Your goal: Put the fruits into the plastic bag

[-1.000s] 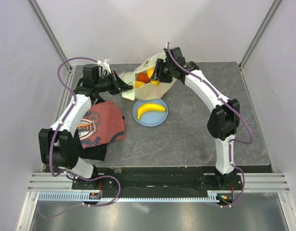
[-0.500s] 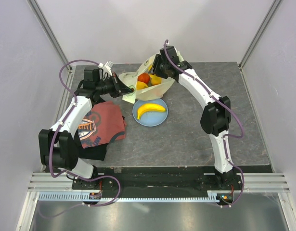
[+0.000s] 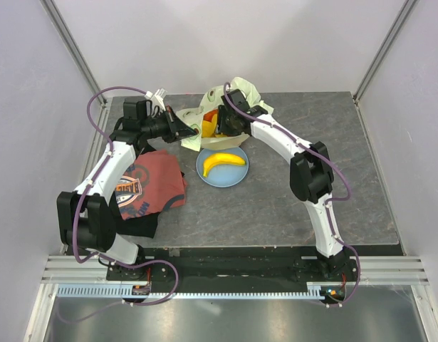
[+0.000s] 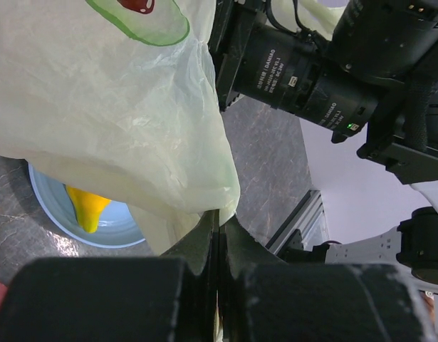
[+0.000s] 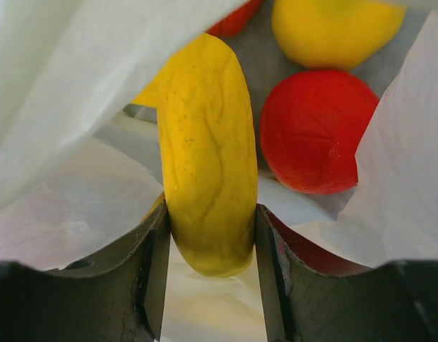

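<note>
The pale yellow-green plastic bag (image 3: 241, 90) lies at the back of the table, and my left gripper (image 3: 181, 131) is shut on its rim (image 4: 204, 192), holding the mouth up. My right gripper (image 3: 220, 127) reaches into the bag's mouth, shut on a thick yellow fruit (image 5: 208, 192) that stands between its fingers. Inside the bag, beyond that fruit, lie a red round fruit (image 5: 318, 132) and a yellow fruit (image 5: 332, 25). A banana (image 3: 223, 161) rests on the blue plate (image 3: 222, 178) in front of the bag; its tip (image 4: 87, 208) shows in the left wrist view.
A red printed T-shirt (image 3: 147, 187) lies crumpled on the left, beside the left arm. The right arm's wrist (image 4: 297, 71) is close beside the left gripper. Metal frame posts stand at the back corners.
My right gripper has moved left and down into the bag's mouth with the thick yellow fruit. The bag's upper flap has flopped back behind it. The left gripper has held still.
</note>
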`<act>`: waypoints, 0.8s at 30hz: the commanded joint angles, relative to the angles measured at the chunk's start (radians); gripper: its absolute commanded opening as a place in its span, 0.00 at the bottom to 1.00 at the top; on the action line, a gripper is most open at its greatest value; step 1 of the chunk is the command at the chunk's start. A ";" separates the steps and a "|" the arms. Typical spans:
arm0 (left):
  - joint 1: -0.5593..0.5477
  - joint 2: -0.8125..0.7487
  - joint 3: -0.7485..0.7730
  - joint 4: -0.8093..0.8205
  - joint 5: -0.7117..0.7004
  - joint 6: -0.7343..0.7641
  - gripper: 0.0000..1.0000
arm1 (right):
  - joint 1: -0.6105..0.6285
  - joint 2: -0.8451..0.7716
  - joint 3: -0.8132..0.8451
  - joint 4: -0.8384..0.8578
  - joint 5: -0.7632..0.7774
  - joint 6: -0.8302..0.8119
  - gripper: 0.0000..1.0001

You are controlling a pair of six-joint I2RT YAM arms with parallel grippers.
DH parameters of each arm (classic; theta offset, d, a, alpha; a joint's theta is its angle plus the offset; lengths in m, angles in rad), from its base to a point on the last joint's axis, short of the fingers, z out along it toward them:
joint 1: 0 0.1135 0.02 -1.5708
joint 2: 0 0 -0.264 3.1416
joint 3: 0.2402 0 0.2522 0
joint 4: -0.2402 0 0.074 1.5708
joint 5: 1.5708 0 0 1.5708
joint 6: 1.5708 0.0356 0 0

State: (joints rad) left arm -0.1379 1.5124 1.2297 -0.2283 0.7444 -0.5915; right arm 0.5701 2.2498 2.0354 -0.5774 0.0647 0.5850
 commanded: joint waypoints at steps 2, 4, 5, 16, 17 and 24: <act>-0.003 -0.006 0.024 0.037 0.020 -0.018 0.02 | -0.001 0.008 0.011 0.025 0.013 -0.024 0.41; -0.003 -0.006 0.021 0.035 0.019 -0.018 0.02 | -0.001 0.001 0.009 0.027 0.023 -0.042 0.53; -0.003 -0.004 0.022 0.034 0.019 -0.018 0.02 | -0.001 -0.004 0.009 0.025 0.026 -0.048 0.57; -0.003 -0.008 0.019 0.035 0.026 -0.013 0.02 | -0.001 -0.053 -0.023 0.085 -0.002 -0.106 0.75; -0.003 -0.011 0.019 0.034 0.024 -0.013 0.02 | -0.001 -0.061 -0.027 0.094 -0.008 -0.109 0.75; -0.003 -0.009 0.020 0.035 0.010 -0.022 0.02 | -0.001 -0.183 -0.110 0.282 -0.140 -0.185 0.74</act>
State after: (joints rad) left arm -0.1379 1.5124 1.2297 -0.2287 0.7437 -0.5919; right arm 0.5694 2.2024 1.9568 -0.4599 0.0181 0.4633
